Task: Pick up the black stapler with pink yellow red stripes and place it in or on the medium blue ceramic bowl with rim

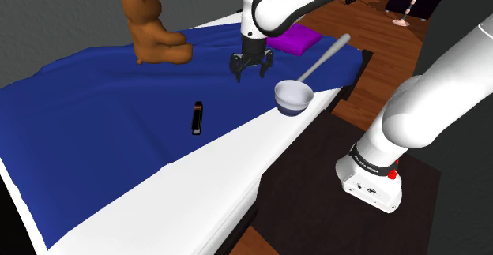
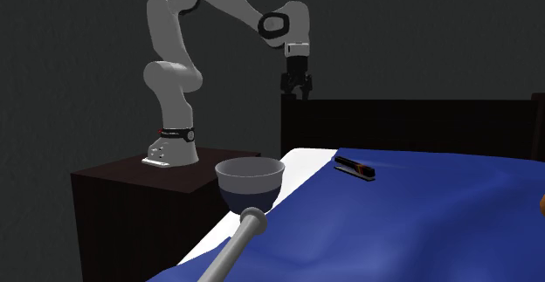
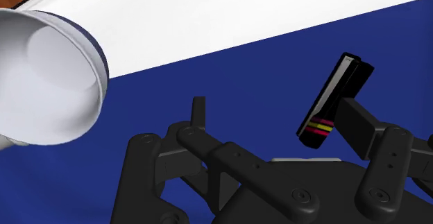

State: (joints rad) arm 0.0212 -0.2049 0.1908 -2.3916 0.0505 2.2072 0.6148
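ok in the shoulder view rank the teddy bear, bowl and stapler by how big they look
1. teddy bear
2. bowl
3. stapler
The bear sits farthest from the camera yet looks largest, so that ranking seems safe.

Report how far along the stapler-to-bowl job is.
Done: nothing yet. The striped black stapler lies flat on the blue blanket, apart from the pale-rimmed bowl, which has nothing in it. In hand: the claw hangs open and empty above the bed. Left: lower onto the stapler, grip it, lift, carry it to the bowl and release.
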